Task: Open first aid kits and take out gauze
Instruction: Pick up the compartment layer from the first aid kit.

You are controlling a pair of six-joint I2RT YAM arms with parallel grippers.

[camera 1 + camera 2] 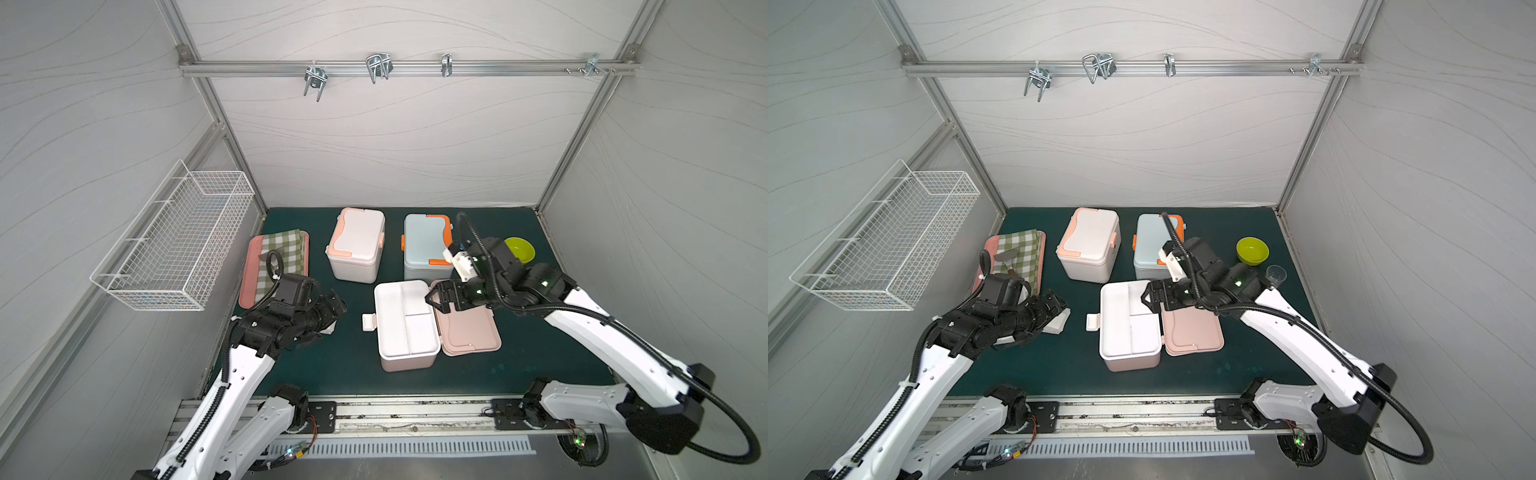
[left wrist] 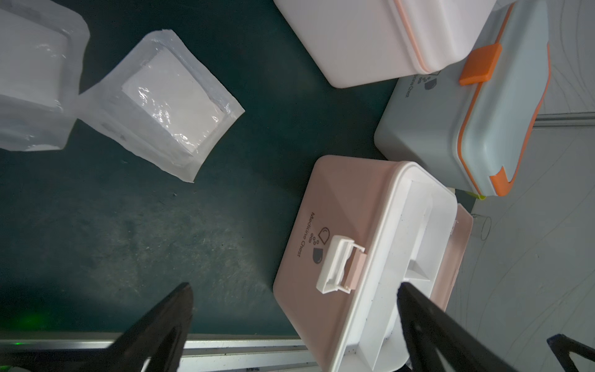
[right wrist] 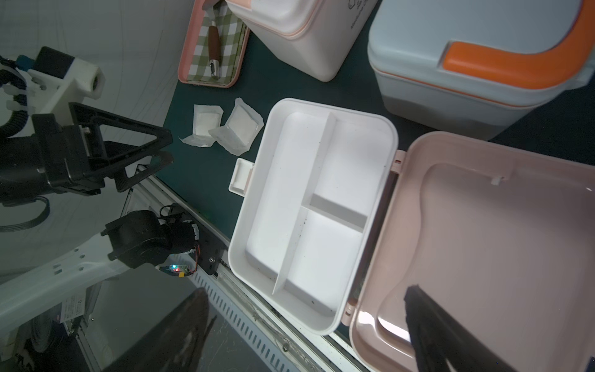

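Two gauze packs (image 3: 207,124), flat white pads in clear wrappers, lie touching each other on the mat (image 3: 203,183) just beside the latch side of the pink kit (image 3: 312,209), apparently a drop spot kept clear of the boxes. Pink kit: open, lid (image 3: 467,241) swung flat onto the mat on the side away from the gauze, divided white insert bare, so this one looks emptied. White kit (image 1: 357,245) and blue kit (image 1: 426,245): behind it, side by side, lids down, likely the work left. Left gripper (image 3: 169,148): jaws wide, nothing between them, hanging above the packs. Right gripper (image 1: 434,300): jaws wide apart and empty, over the hinge line between insert and lid — perhaps stationed to reach the blue kit next; whether it touches the lid cannot be told. Outlying: pink tray (image 1: 248,270) with checked cloth at the mat's left, green bowl (image 1: 519,249) at its right.
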